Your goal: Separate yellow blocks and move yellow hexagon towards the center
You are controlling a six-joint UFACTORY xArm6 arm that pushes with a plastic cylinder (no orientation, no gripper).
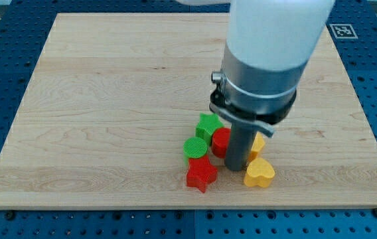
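Since my tip sits jammed between red cylinder and yellow hexagon, probably touching, near the tabletop bottom edge, pushing could drag yellow heart along. Tool is a plain rod, grips nothing.

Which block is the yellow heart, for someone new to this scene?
On the wooden board, find the block cluster near the bottom edge, below the arm. The yellow heart is its rightmost, lowest piece, just right of my tip; the other yellow block is half hidden behind the rod.
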